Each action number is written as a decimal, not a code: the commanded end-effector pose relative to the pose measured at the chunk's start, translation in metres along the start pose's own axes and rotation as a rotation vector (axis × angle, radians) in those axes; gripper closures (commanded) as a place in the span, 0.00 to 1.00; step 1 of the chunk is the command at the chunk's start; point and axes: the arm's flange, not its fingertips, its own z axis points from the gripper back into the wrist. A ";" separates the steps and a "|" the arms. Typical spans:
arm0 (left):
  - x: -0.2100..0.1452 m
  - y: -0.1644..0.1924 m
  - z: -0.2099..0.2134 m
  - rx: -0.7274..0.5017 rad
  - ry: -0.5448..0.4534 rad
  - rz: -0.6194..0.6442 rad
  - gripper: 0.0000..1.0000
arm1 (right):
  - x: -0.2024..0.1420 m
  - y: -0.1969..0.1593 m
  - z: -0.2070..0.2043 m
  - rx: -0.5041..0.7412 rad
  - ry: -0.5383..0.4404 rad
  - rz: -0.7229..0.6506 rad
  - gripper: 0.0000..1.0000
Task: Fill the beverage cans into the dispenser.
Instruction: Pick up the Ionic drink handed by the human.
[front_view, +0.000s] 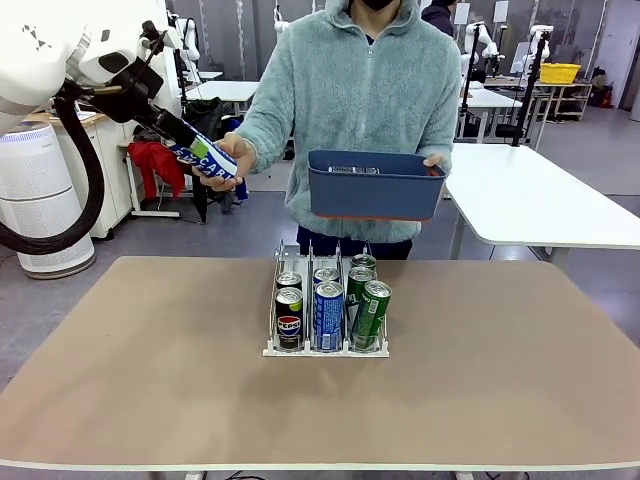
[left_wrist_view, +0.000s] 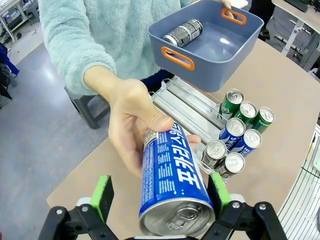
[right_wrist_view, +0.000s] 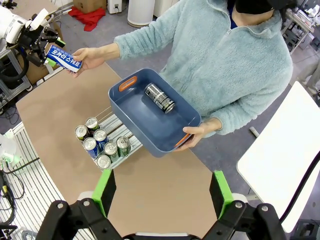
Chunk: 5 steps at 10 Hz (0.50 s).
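- Left claw (left_wrist_view: 161, 196) is standing with its fingers wide apart, and a blue can (left_wrist_view: 170, 165) is lying between them.
- A person's hand (left_wrist_view: 131, 120) is holding that blue can by its far end.
- Right claw (right_wrist_view: 161, 192) is hanging over the table (right_wrist_view: 150, 200) with its fingers apart and nothing between them.
- The person's other hand (right_wrist_view: 197, 134) is holding up a blue bin (right_wrist_view: 145, 120) with one black can (right_wrist_view: 159, 98) lying inside.
- Seven cans (front_view: 328, 315) are standing at the front of the dispenser (left_wrist_view: 185, 102) on the table: two black, two blue, three green.

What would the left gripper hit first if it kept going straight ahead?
Probably the blue can, sitting between the left gripper's open fingers, then the person's hand holding it.
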 end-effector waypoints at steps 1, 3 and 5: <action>0.000 0.000 0.002 0.003 0.000 -0.005 0.00 | 0.000 0.001 0.000 0.007 0.003 0.012 0.00; 0.001 -0.001 0.001 0.012 -0.006 -0.003 0.60 | 0.000 0.001 0.000 0.007 0.003 0.012 0.00; 0.001 -0.002 0.002 -0.001 -0.003 0.009 1.00 | 0.000 0.001 0.000 0.007 0.003 0.012 0.00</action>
